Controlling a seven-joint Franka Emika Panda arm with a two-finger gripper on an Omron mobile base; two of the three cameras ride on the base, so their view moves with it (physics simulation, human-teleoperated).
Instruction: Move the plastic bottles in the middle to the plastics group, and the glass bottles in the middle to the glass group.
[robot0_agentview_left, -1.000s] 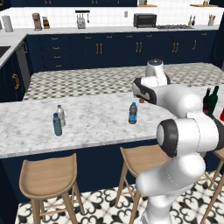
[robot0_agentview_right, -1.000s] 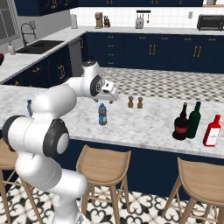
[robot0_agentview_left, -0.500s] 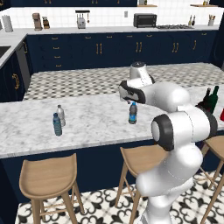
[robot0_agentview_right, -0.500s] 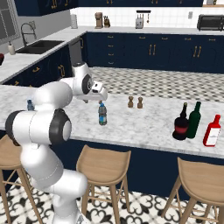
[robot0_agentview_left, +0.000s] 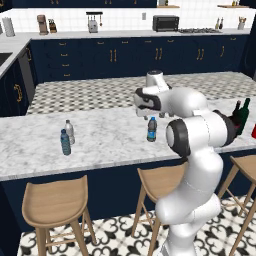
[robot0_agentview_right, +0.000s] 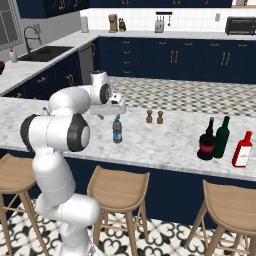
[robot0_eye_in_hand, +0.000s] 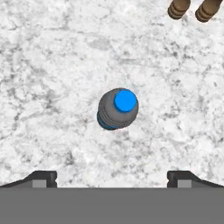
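**Wide-open gripper hanging over the blue-labelled bottle**

My two dark fingertips (robot0_eye_in_hand: 43, 178) sit spread as far apart as they go, gripping nothing; the gripper (robot0_agentview_right: 116, 109) hangs just above the small clear plastic bottle with the dark blue label (robot0_agentview_right: 117, 131), not touching it. Looking straight down, I see its round blue cap (robot0_eye_in_hand: 125, 100) on a grey ribbed shoulder, standing upright on the white-grey veined marble counter (robot0_eye_in_hand: 52, 65).

Two small brown wooden grinders (robot0_agentview_right: 154, 117) stand side by side near it (nothing lies between bottle and fingers). Far along the counter, the squat blackish bottle with a red label (robot0_agentview_right: 206, 142) touches or nearly touches the tall slim dark green bottle (robot0_agentview_right: 222, 139), with a red bottle with a white label (robot0_agentview_right: 243, 150) just beside them. At the other end stand the pale white-capped bottle (robot0_agentview_left: 69, 132) and the light-blue bottle (robot0_agentview_left: 65, 142), close together. I can read no writing on any label.
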